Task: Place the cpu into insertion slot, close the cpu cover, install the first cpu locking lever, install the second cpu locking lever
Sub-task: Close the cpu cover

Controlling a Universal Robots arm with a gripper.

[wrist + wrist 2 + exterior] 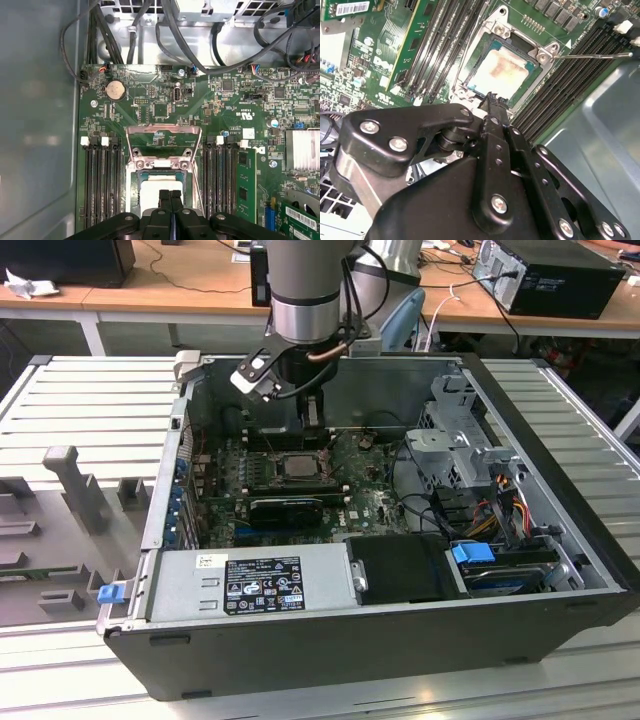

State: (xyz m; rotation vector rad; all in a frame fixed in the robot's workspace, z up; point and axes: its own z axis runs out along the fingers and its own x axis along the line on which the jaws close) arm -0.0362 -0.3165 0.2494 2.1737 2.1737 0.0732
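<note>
Exterior view: cpu (298, 467) flat in insertion slot (277, 469)

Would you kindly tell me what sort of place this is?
Probably a robotics lab or workshop: an opened black desktop computer case on a ribbed grey metal bench, wooden desks behind.

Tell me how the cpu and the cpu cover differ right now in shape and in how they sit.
Shape: the cpu is a solid square with a pale, smudged top, while the cpu cover is a thin frame with green board showing through its window. Pose: the cpu lies flat in the insertion slot, while the cpu cover is hinged open, off the cpu. Both look like silvery metal.
</note>
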